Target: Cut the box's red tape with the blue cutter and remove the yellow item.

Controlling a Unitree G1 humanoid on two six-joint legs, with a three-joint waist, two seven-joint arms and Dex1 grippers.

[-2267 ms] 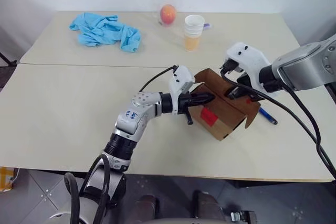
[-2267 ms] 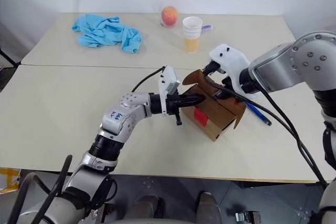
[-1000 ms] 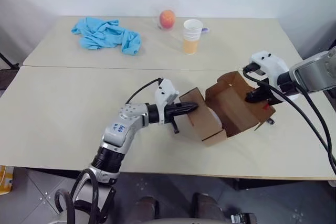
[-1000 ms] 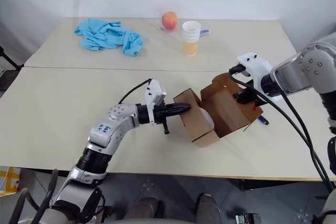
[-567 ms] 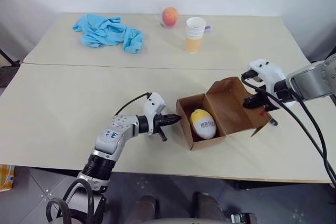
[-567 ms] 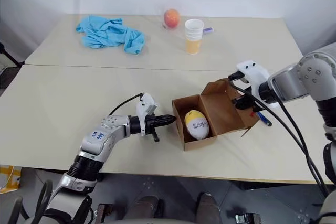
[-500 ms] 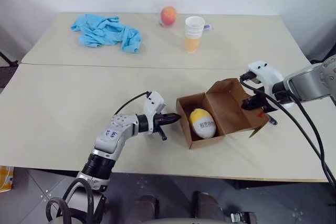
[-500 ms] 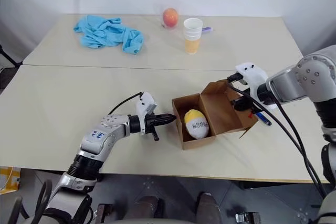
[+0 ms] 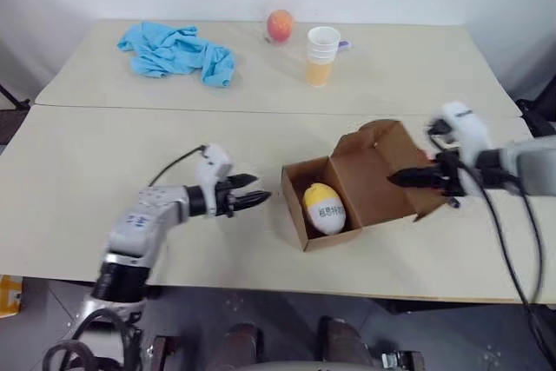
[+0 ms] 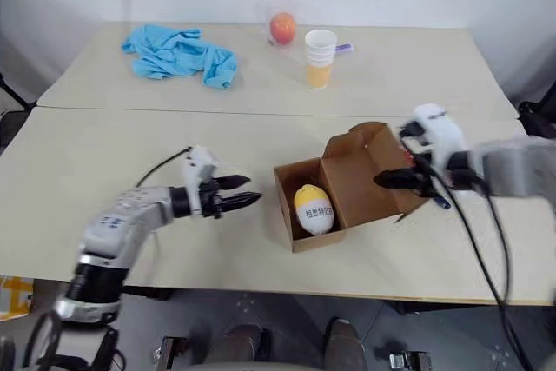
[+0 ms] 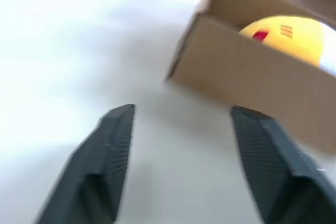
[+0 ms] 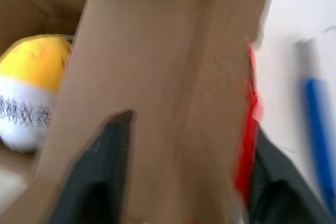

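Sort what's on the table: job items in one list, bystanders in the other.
Job items:
box, lying open
yellow item, inside the box
red tape, on the flap's edge
blue cutter, on the table beside the flap

Bystanders:
light-blue cloth
orange fruit
paper cup

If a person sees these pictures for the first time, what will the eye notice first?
First, the box lying open near the table's front edge, with the yellow item sitting inside it. Next, the left gripper and the right gripper, open on either side of the box. At the far edge lie a light-blue cloth, an orange fruit and a paper cup.
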